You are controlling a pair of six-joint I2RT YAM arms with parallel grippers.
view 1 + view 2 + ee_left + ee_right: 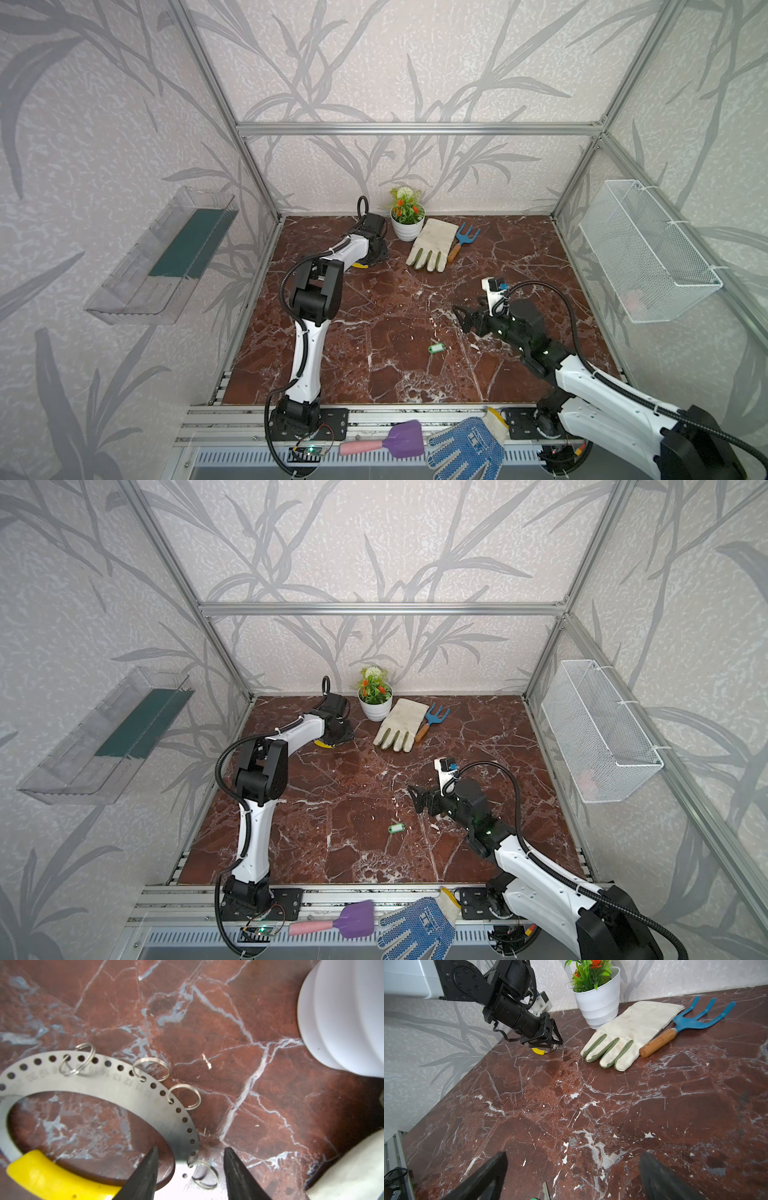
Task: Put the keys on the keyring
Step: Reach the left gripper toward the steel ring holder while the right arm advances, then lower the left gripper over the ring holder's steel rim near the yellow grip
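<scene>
Blue glove (pixel 465 451), marble (pixel 386 324), leafy walls (pixel 395 62), left fingers (pixel 550 1042) open astride keyring (pixel 116 1082), right fingers (pixel 461 315) open

Soft, even light is filling the cell; shadows are falling faint on the tabletop (pixel 395 311). Glare is bleaching the white pot (pixel 342 1012) and part of the keyring (pixel 124 1082) in the left wrist view. Nearest things are blurring in both wrist views.

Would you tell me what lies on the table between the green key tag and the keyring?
Nothing: in both top views only bare marble tabletop stretches between the green key tag and the keyring.
</scene>
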